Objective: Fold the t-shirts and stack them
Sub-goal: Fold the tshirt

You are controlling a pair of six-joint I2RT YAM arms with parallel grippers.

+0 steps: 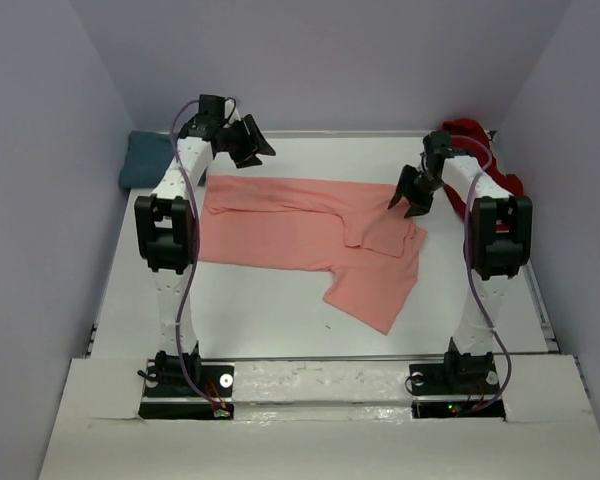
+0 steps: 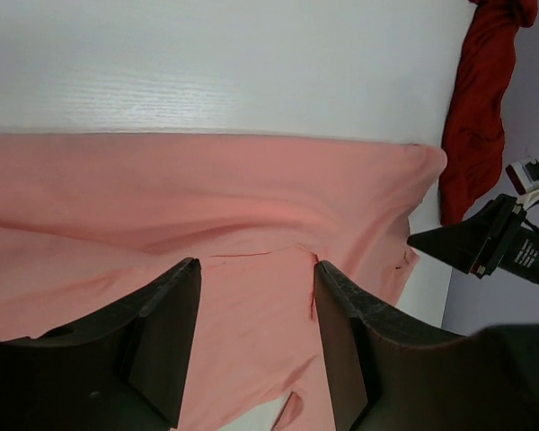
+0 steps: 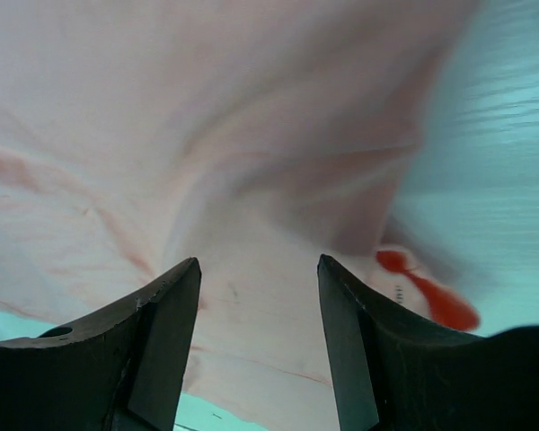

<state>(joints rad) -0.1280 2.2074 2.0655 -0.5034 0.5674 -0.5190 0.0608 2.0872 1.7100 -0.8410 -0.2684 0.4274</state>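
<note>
The salmon-pink t-shirt (image 1: 310, 240) lies partly folded and rumpled across the middle of the white table; it fills the left wrist view (image 2: 207, 206) and the right wrist view (image 3: 234, 162). My left gripper (image 1: 252, 145) is open and empty, raised above the shirt's far left edge. My right gripper (image 1: 412, 200) is open and empty, just above the shirt's far right corner. The teal t-shirt (image 1: 145, 160) sits folded at the far left corner. The dark red t-shirt (image 1: 475, 140) lies bunched at the far right edge, also in the left wrist view (image 2: 481, 99).
The white table (image 1: 280, 310) is walled by lilac panels on three sides. A white ledge (image 1: 310, 385) holds both arm bases at the near edge. The right arm (image 1: 495, 240) stands along the table's right side, the left arm (image 1: 165, 230) along the left.
</note>
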